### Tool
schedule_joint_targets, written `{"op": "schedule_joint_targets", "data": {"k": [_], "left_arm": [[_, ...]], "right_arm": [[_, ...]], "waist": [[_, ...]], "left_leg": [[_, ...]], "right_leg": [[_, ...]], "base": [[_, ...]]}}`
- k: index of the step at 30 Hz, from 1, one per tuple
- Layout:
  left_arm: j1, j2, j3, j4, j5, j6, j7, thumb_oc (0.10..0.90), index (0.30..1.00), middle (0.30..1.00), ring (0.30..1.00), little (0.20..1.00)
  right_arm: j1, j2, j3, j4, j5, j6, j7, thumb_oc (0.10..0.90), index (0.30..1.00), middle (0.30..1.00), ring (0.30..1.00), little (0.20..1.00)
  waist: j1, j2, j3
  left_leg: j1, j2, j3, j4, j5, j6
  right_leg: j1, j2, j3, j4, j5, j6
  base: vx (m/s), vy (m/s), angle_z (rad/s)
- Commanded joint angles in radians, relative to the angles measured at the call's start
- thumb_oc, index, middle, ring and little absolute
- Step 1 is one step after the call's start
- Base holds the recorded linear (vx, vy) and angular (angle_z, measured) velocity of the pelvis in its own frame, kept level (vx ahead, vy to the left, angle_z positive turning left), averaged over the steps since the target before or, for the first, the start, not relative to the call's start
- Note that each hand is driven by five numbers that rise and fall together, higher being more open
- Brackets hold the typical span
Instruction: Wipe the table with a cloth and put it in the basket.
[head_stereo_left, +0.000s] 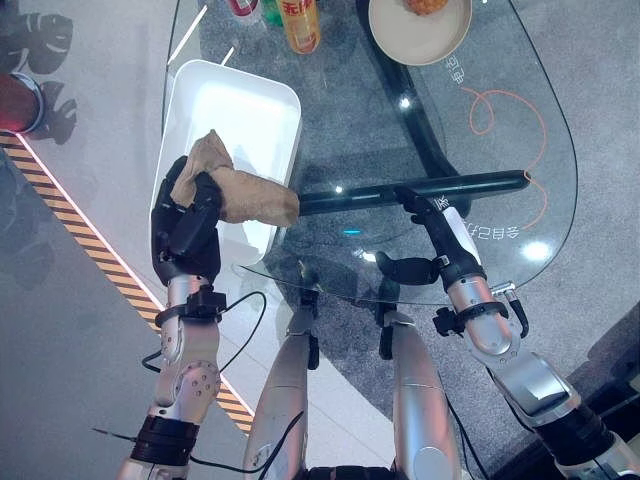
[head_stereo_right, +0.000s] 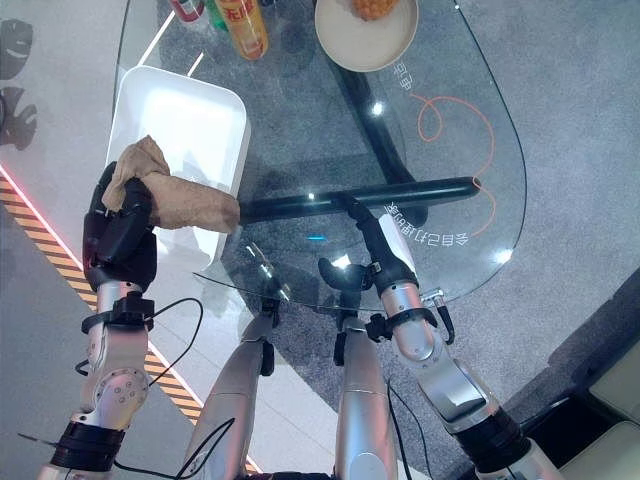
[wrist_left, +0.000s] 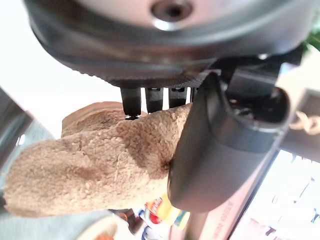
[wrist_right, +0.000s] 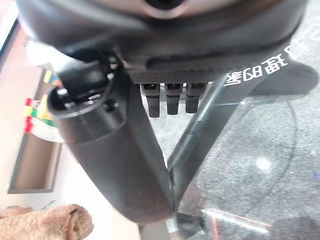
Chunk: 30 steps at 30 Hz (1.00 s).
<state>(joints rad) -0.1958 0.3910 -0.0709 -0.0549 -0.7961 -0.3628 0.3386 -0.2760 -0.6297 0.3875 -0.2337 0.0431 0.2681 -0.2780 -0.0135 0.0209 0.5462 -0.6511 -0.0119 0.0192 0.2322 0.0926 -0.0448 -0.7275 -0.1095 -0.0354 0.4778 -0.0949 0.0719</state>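
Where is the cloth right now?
The tan cloth is pinched in the left hand, held over the near end of the white basket at the glass table's left edge.

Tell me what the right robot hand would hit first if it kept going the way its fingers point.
Probably nothing soon: the right robot hand is held above the glass table, fingers pointing across bare glass. Farther along that line sits the beige plate, though depth is uncertain.

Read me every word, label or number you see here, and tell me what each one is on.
White characters on the glass table, by the right hand: seen reversed, not readable.
Bottle label: cut off, too blurred to read.
Cloth, basket: no text.
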Motion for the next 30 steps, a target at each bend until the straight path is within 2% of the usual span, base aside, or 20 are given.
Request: {"op": "schedule_joint_targets", "data": {"k": [1,2,10,12,17,18,22,30], "left_arm": [[-0.081,0.1,0.118,-0.037,0.208,-0.155,0.125,0.1,0.3,0.3,0.3,0.2],[-0.1,0.121,0.122,0.004,0.265,-0.159,0.176,0.1,0.3,0.3,0.3,0.2],[-0.182,0.201,0.132,0.148,0.411,-0.195,0.385,0.1,0.3,0.3,0.3,0.2],[-0.202,0.218,0.133,0.163,0.478,-0.174,0.46,0.1,0.3,0.3,0.3,0.2],[-0.249,0.235,0.122,0.222,0.555,-0.131,0.537,0.1,0.3,0.3,0.3,0.2],[-0.265,0.251,0.115,0.242,0.611,-0.095,0.56,0.1,0.3,0.3,0.3,0.2],[-0.296,0.274,0.096,0.278,0.673,-0.034,0.602,0.1,0.3,0.3,0.3,0.2],[-0.359,0.287,0.055,0.352,0.693,0.008,0.597,0.1,0.3,0.3,0.3,0.2]], "right_arm": [[-0.067,-0.018,0.04,-0.065,0.044,-0.022,0.014,0.8,0.9,0.9,0.9,0.9],[-0.084,-0.021,0.055,-0.056,0.058,-0.011,0.015,0.8,0.9,0.9,0.9,0.9],[-0.144,-0.048,0.109,-0.02,0.105,0.019,-0.004,0.8,0.9,0.9,0.9,0.9],[-0.158,-0.053,0.116,-0.021,0.117,0.035,-0.009,0.8,0.9,0.9,0.9,0.9],[-0.189,-0.053,0.129,-0.013,0.127,0.061,-0.011,0.8,0.9,0.9,0.9,0.9],[-0.199,-0.06,0.131,-0.015,0.137,0.07,-0.01,0.8,0.9,0.9,0.9,0.9],[-0.224,-0.078,0.139,-0.024,0.161,0.098,-0.014,0.8,0.9,0.9,0.9,0.9],[-0.258,-0.087,0.155,-0.009,0.189,0.115,-0.022,0.8,0.9,0.9,0.9,0.9]], "waist": [[-0.011,0.001,-0.026],[-0.013,0.002,-0.026],[-0.022,0.005,-0.026],[-0.021,0.006,-0.026],[-0.023,0.007,-0.026],[-0.024,0.006,-0.026],[-0.027,0.003,-0.026],[-0.034,-0.006,-0.026]], "left_leg": [[-0.047,-0.056,0.06,0.149,-0.13,0.03],[-0.06,-0.053,0.063,0.158,-0.13,0.027],[-0.095,-0.048,0.083,0.166,-0.13,0.025],[-0.111,-0.049,0.088,0.17,-0.13,0.024],[-0.137,-0.051,0.089,0.18,-0.131,0.023],[-0.147,-0.049,0.09,0.183,-0.131,0.022],[-0.174,-0.044,0.092,0.193,-0.13,0.02],[-0.228,-0.039,0.097,0.211,-0.134,0.017]], "right_leg": [[0.015,0.066,-0.028,-0.109,0.055,-0.01],[0.001,0.064,-0.026,-0.104,0.056,-0.012],[-0.036,0.058,-0.019,-0.107,0.063,-0.014],[-0.051,0.057,-0.02,-0.107,0.066,-0.014],[-0.08,0.056,-0.022,-0.101,0.069,-0.014],[-0.09,0.056,-0.023,-0.101,0.07,-0.014],[-0.119,0.057,-0.023,-0.096,0.072,-0.013],[-0.178,0.061,-0.017,-0.085,0.08,-0.007]], "base": [[0.02,0.094,-0.07],[0.03,0.088,-0.11],[0.02,0.075,-0.02],[0.01,0.062,0.0],[0.01,0.044,0.0],[0.0,0.041,0.0],[0.01,0.043,0.0],[0.02,0.041,0.0]]}}
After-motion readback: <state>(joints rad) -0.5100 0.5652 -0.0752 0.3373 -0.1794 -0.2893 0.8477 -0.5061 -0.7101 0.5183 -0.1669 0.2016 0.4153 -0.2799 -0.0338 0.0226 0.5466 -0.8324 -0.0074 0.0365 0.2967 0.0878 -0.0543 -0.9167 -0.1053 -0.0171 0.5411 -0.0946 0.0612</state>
